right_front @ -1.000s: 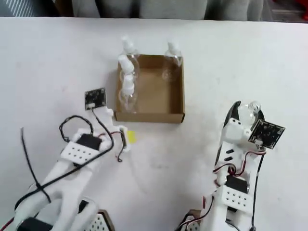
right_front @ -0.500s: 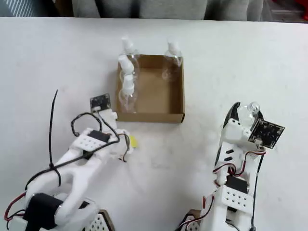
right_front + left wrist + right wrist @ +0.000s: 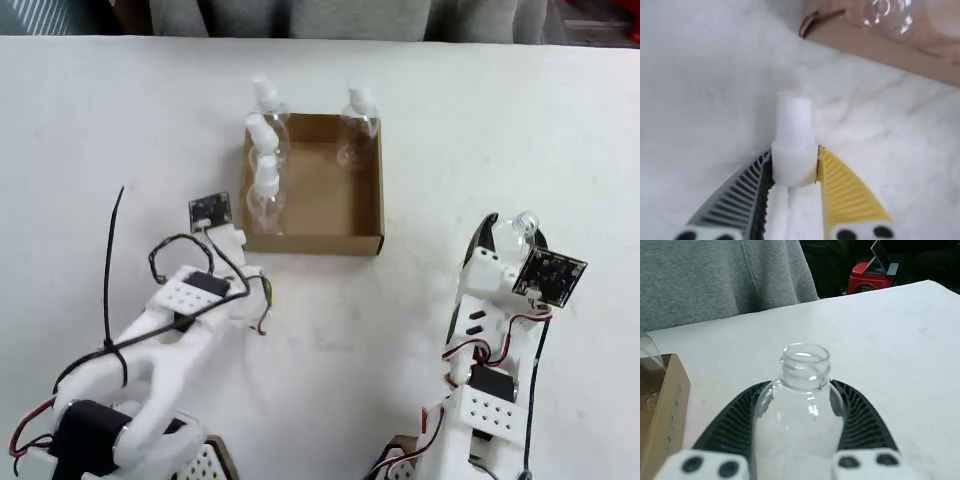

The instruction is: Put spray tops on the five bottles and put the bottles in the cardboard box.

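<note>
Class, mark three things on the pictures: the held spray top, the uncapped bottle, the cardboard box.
spray top (image 3: 794, 150), left wrist view, on its white collar.
uncapped bottle (image 3: 805, 362), right wrist view, on its threaded neck.
cardboard box (image 3: 320, 242), high view, on the wall nearest the arms.

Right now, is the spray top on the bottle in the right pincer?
Off: the bottle shows a bare threaded neck; the left pincer holds a spray top.

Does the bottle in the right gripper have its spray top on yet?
No, the bottle in the right gripper shows a bare, open threaded neck.
</note>
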`<action>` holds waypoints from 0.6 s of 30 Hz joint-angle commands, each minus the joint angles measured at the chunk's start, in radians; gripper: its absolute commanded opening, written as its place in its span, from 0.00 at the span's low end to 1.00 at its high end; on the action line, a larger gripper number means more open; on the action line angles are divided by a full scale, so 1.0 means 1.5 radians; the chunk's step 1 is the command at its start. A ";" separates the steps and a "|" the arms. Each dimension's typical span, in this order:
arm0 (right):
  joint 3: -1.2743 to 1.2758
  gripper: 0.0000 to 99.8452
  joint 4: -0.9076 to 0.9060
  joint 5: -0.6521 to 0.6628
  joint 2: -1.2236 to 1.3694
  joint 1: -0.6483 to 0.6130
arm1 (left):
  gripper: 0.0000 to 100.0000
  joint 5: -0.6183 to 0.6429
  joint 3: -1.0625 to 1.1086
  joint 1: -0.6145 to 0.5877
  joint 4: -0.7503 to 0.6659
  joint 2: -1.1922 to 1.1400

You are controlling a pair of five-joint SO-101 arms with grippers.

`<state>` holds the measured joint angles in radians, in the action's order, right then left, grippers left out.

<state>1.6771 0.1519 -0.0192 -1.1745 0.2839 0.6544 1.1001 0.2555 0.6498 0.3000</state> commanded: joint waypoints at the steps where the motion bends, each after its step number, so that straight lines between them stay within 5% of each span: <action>1: 0.006 0.01 -0.012 0.011 -0.011 -0.005 | 0.02 -0.043 -0.030 0.012 0.016 -0.001; 10: 0.006 0.01 -0.015 0.012 -0.011 -0.005 | 0.04 -0.088 -0.031 0.012 0.085 0.074; 15: 0.006 0.01 -0.015 0.012 -0.011 -0.005 | 0.25 -0.135 -0.007 0.010 0.085 0.087; 18: 0.006 0.01 -0.015 0.012 -0.011 -0.005 | 0.29 -0.137 -0.008 0.007 0.086 0.083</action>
<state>1.6771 0.1366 -0.0192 -1.1745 0.2839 0.4626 1.0971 0.2616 0.7695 0.3859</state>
